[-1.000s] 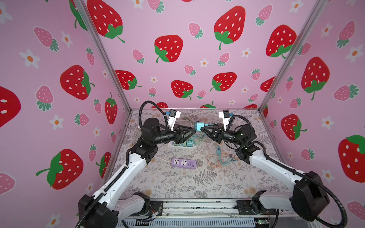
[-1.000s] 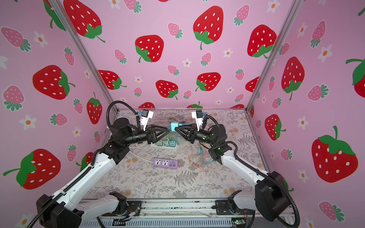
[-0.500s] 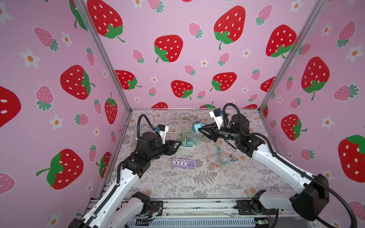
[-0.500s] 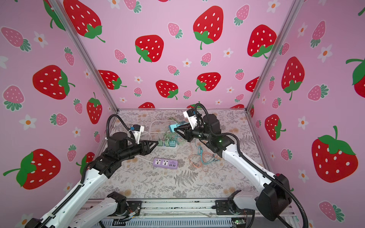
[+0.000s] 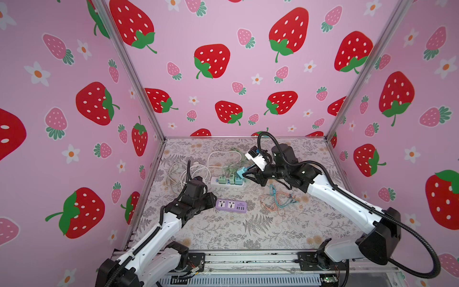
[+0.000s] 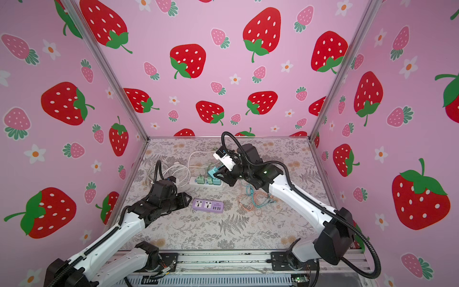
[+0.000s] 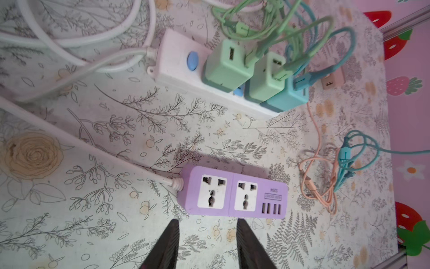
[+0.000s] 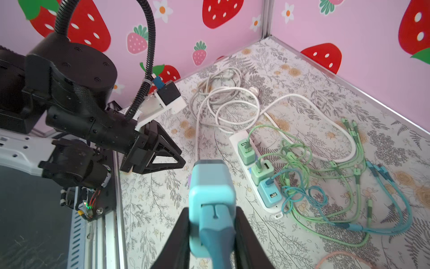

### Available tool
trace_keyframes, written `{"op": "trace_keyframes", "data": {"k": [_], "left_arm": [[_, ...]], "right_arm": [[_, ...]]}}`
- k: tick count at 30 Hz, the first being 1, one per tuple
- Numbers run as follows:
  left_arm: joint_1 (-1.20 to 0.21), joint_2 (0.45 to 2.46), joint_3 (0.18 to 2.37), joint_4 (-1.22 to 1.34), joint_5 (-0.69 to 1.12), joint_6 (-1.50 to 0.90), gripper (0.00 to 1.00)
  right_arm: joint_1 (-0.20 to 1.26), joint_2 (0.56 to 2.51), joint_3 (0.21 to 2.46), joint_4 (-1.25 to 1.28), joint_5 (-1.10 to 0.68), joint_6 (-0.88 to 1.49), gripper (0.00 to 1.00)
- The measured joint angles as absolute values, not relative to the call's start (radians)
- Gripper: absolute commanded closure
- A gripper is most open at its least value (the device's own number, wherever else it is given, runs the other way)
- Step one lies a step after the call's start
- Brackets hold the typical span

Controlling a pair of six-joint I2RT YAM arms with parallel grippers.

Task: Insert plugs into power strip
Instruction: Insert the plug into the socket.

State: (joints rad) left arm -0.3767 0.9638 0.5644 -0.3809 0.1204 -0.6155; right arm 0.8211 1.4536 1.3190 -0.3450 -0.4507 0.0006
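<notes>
My right gripper (image 8: 211, 215) is shut on a teal-blue plug (image 8: 210, 186), which hangs just above the right end of the white power strip (image 5: 214, 181) in both top views (image 6: 213, 171). Two mint green plugs (image 7: 225, 67) and one teal plug (image 7: 286, 97) sit in that strip. A purple power strip (image 7: 232, 193) with two bare sockets lies nearer the front. My left gripper (image 7: 208, 223) is low over the mat just short of it, open with nothing between its fingers. A peach-pink plug (image 7: 331, 80) lies beyond the white strip's end.
Coiled white cords (image 5: 188, 169) lie behind and left of the white strip. Green and teal cables (image 8: 325, 177) tangle behind it. Loose peach and teal cable ends (image 5: 278, 201) lie on the floral mat right of the purple strip. Pink walls close in three sides.
My left gripper has drawn back from the teal plug, sunk toward the mat by the purple strip, and narrowed. The right arm has carried the plug lower, toward the white strip.
</notes>
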Motion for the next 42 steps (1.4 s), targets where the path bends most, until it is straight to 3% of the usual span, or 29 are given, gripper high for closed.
{"op": "trace_keyframes", "data": {"k": [19,42], "left_arm": [[-0.292,1.052,0.405,-0.136,0.265,-0.62,0.72],[-0.269,1.15,0.369,0.003,0.349,-0.602,0.8]], "right_arm": [[0.971,1.887,1.585,-0.504,-0.411,-0.168,1.0],[1.015,2.07,1.755,-0.686,-0.355,-0.265,1.0]]}}
